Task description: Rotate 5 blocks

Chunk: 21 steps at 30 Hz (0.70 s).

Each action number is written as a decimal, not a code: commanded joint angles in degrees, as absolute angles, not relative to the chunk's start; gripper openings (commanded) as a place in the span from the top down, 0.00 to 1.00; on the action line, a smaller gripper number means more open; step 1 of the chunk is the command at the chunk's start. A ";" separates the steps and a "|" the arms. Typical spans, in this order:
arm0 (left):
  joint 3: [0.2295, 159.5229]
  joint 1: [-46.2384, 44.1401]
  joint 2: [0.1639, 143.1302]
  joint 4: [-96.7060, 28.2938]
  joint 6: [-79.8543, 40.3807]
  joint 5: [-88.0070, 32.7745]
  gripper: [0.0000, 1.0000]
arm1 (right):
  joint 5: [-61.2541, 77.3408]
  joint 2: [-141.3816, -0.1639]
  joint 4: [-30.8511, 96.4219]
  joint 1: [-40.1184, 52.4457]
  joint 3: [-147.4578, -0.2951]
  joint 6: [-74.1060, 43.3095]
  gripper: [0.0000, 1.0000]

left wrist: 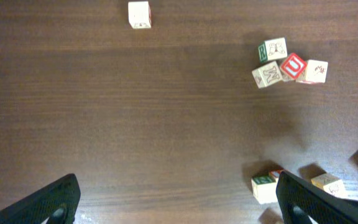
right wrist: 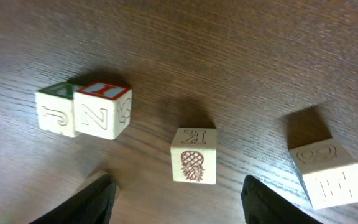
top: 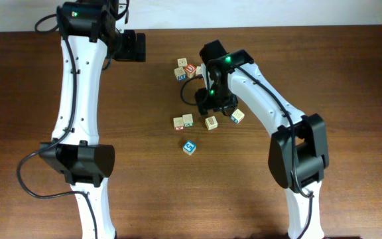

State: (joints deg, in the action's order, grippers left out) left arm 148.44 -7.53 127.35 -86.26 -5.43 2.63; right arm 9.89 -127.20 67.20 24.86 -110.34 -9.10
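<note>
"Right wrist view first: how does the right claw (right wrist: 182, 206) stand?"
"Parted partway and holding nothing. Its fingers (right wrist: 95, 200) frame bare table (right wrist: 241, 56). The pineapple block (right wrist: 194, 155), K on a side face, sits just ahead of the fingertips, centred between them, touching neither."
"And its neighbours?"
"A J cube (right wrist: 58, 111) and an N cube (right wrist: 103, 112), pressed side to side, lie ahead and outside one finger. A skewed cube (right wrist: 325, 168) lies ahead of the other finger, well apart from that pair."
"The left claw?"
"Left wrist view has the left claw (left wrist: 179, 208) spread wide and empty, its two fingers at the frame's lower corners. A green-marked cube (left wrist: 264, 186) sits just beside one fingertip. Well ahead on that same side, four cubes huddle, a red U cube (left wrist: 293, 65) among them. A pale lone cube (left wrist: 139, 14) lies farthest ahead, well apart from the rest."
"From overhead?"
"The right claw hangs amid the scattered blocks (top: 189, 147); the left claw hangs off to one side, clear of them all, above bare wood."
</note>
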 commanded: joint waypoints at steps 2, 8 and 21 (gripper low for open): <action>147.79 -7.35 125.67 -85.93 -5.17 3.29 0.01 | 7.60 -128.95 67.07 25.10 -110.02 -5.96 0.34; 147.79 -7.35 125.67 -85.95 -5.15 3.29 0.01 | 7.01 -131.33 67.02 25.12 -109.65 -5.91 0.52; 147.79 -7.35 125.67 -85.95 -5.17 3.29 0.01 | 6.96 -131.63 62.72 25.10 -104.18 -5.96 0.62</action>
State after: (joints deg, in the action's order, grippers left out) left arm 148.16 -7.53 127.35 -86.04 -5.43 2.63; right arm 7.70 -130.85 63.09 24.86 -104.97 -6.00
